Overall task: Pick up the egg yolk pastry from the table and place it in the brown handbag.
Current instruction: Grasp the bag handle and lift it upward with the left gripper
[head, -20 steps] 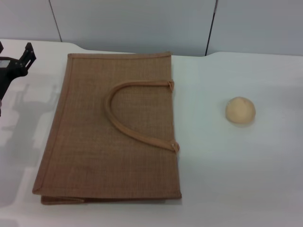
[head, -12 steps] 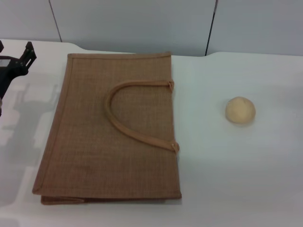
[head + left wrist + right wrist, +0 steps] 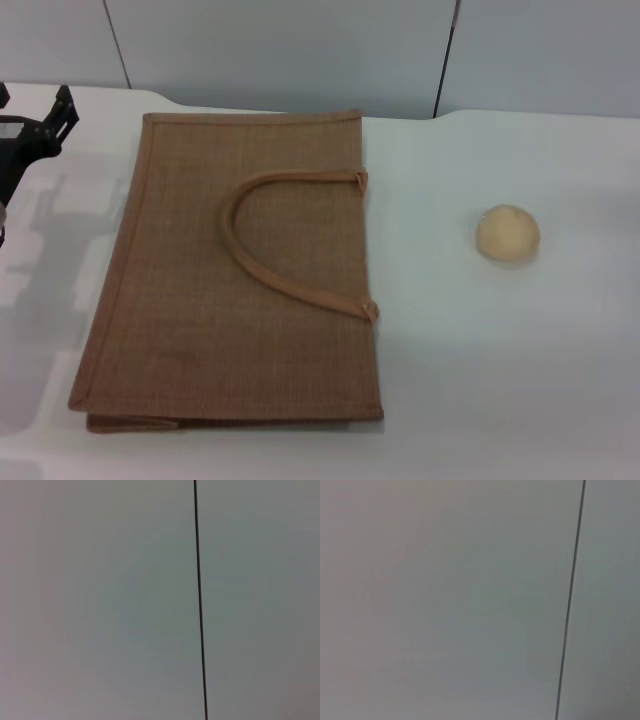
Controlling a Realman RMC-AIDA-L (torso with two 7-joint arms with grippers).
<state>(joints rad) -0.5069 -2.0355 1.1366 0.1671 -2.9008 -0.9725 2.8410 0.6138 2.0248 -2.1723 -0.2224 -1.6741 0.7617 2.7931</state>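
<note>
The egg yolk pastry [image 3: 508, 234] is observed resting on the white tabletop [image 3: 480, 370], well to the right of the brown handbag [image 3: 240, 270], which is laid flat with one handle [image 3: 285, 240] uppermost. The left claw [image 3: 30, 135] is seen at the tabletop's far left edge; it is open. The right claw is not seen.

My head camera looks forward and down over the table [image 3: 500, 380], taking in its far edge and the grey wall panels [image 3: 280, 50] behind. Both wrist cameras face only grey panelling with a dark seam [image 3: 199, 600], so the wall is their common ground.
</note>
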